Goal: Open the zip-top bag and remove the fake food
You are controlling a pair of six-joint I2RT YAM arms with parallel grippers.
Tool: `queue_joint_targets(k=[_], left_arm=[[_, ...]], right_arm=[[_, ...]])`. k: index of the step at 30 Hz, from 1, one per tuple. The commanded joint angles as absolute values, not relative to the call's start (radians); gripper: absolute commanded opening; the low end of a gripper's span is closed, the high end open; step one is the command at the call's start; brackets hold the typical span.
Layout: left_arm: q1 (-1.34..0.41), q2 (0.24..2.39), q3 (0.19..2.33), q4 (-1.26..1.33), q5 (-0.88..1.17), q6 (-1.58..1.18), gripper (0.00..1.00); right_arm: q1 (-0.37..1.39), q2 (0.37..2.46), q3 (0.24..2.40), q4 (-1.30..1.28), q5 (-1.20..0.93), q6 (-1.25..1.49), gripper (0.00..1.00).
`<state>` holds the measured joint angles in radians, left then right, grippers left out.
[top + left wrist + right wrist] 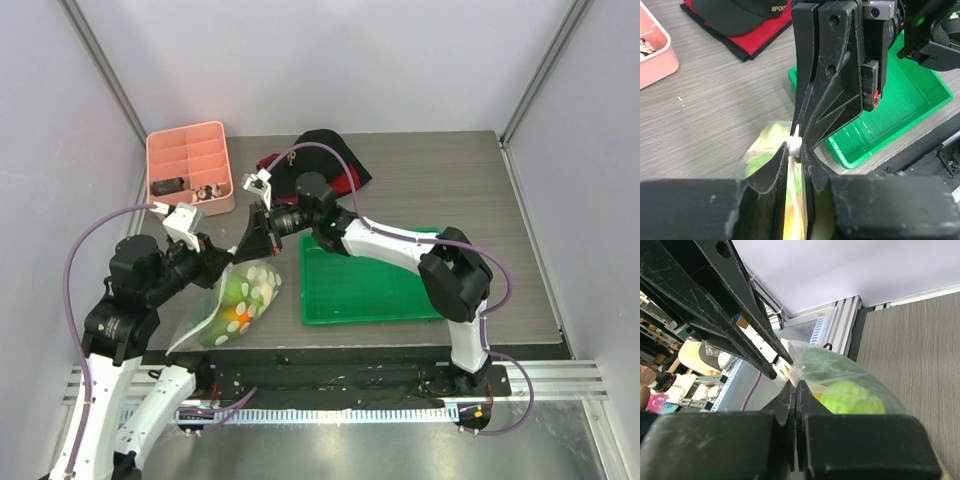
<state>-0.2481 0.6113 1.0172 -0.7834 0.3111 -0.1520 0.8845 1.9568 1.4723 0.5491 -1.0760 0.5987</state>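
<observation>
Our left pincer [796, 162] pinches the top edge of the zip-top bag [205, 318]; we see the right pincer [795, 390] clamped shut on it opposite, fake food [245, 300] inside.

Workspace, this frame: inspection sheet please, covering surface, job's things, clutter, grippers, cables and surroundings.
Surface: grey wood-grain table, no spills seen.
Job's things: zip-top bag at the near left, fake food inside.
Clutter: green tray; pink divided box; black cap on red cloth.
Grippers: left gripper and right gripper, jaws of both closed on the bag's top edge.
Cables: purple cable looping off each arm.
Surroundings: pale enclosure walls, metal rail in front.
</observation>
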Motion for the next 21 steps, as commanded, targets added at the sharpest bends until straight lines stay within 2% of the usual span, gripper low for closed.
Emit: queue_joint_targets(k=[1, 7, 10, 13, 21], left_arm=[[-0.244, 0.626, 1.045, -0.790, 0.314, -0.144, 0.15], [-0.244, 0.638, 1.020, -0.770, 0.334, -0.149, 0.17], [-0.244, 0.655, 1.023, -0.772, 0.347, -0.146, 0.13], [-0.244, 0.655, 1.032, -0.792, 0.330, -0.137, 0.01], [-0.244, 0.621, 1.032, -0.871, 0.278, -0.127, 0.00]], right_arm=[[0.887, 1.887, 1.499, 0.581, -1.086, 0.586, 0.01], [0.888, 1.888, 1.500, 0.595, -1.089, 0.597, 0.01], [0.888, 1.888, 1.499, 0.601, -1.088, 0.603, 0.01], [0.887, 1.885, 1.493, 0.601, -1.072, 0.600, 0.01], [0.861, 1.848, 1.439, 0.675, -0.901, 0.644, 0.01]])
